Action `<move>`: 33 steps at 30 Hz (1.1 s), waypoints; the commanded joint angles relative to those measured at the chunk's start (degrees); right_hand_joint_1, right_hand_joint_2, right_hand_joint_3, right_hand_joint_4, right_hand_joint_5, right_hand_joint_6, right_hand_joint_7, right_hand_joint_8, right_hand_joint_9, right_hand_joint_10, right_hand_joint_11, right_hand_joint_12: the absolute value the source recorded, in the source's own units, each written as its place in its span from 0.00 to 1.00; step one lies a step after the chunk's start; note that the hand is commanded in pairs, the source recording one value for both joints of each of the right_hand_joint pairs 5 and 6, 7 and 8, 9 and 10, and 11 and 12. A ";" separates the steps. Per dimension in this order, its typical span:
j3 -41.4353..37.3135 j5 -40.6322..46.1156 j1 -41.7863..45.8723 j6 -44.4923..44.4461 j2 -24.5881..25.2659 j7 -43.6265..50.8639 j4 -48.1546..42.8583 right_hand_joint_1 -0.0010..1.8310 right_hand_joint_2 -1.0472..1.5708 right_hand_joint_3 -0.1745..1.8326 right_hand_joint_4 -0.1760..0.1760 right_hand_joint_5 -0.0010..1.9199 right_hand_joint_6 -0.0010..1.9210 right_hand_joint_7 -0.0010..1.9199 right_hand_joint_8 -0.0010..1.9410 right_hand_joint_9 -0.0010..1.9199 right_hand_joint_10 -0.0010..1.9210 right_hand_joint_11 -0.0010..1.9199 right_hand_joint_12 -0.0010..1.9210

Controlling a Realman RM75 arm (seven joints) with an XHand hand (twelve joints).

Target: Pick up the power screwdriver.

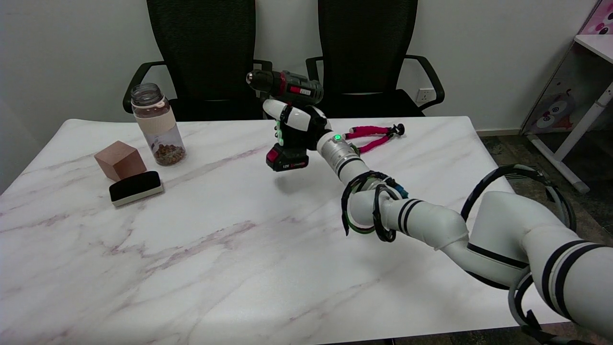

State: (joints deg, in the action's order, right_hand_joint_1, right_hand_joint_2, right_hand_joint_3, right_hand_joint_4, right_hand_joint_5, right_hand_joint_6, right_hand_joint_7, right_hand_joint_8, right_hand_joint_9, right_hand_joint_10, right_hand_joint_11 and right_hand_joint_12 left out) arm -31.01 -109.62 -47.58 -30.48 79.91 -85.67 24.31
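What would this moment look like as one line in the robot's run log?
step: pick up | right hand: grips power screwdriver by handle | screwdriver: upright, lifted clear of table, shadow beneath | status: looks picked up

The near half of the white marble-patterned table [191,268] lies open to a hand. At the far left a clear glass jar with a beige band [157,125], a brown wooden cube [119,160] and a black-topped eraser block [135,187] crowd together; a pink-legged flexible tripod [371,136] lies near the far edge, right of centre.
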 commanded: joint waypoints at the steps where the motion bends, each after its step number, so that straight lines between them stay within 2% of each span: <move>1: -0.70 0.02 2.93 -3.59 -8.04 2.32 15.71 0.55 0.76 0.52 1.00 1.00 1.00 1.00 0.99 1.00 1.00 1.00 1.00; 15: -0.89 -0.15 0.14 -4.06 -14.83 3.82 23.34 0.54 0.79 0.51 1.00 1.00 1.00 1.00 0.99 1.00 1.00 1.00 1.00; 33: -0.48 0.29 1.06 -6.44 -15.05 3.84 26.88 0.54 0.81 0.51 1.00 1.00 1.00 1.00 0.99 1.00 1.00 1.00 1.00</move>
State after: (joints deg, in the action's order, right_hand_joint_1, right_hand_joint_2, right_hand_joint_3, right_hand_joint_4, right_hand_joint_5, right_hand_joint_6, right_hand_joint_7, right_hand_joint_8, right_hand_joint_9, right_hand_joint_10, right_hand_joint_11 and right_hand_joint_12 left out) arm -31.78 -109.65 -46.99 -34.52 66.80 -82.26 45.83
